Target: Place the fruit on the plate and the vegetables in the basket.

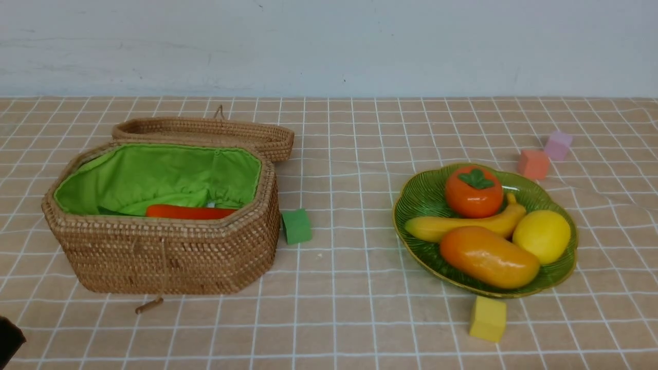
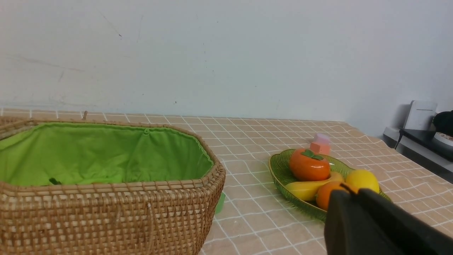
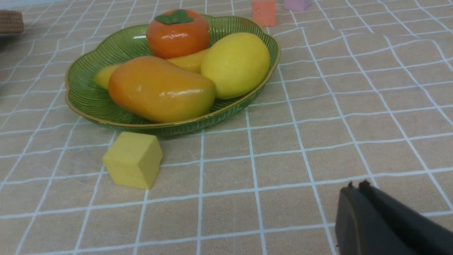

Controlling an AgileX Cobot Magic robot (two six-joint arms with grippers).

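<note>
The fruit lies on the green ribbed plate (image 1: 416,195) at the right: a persimmon (image 1: 473,191), a banana (image 1: 462,224), a lemon (image 1: 542,236) and a mango (image 1: 488,257). The open wicker basket (image 1: 169,257) with green lining stands at the left. Of the vegetables, a red pepper (image 1: 187,211) shows inside it; the front wall hides the rest of its floor. My left gripper (image 2: 354,193) is shut and empty, high beside the basket. My right gripper (image 3: 355,186) is shut and empty above the cloth, near the plate (image 3: 88,102).
The basket's lid (image 1: 205,131) lies behind it. Foam cubes sit about: green (image 1: 296,226) beside the basket, yellow (image 1: 487,318) in front of the plate, orange (image 1: 533,164) and pink (image 1: 558,145) behind it. A checked cloth covers the table.
</note>
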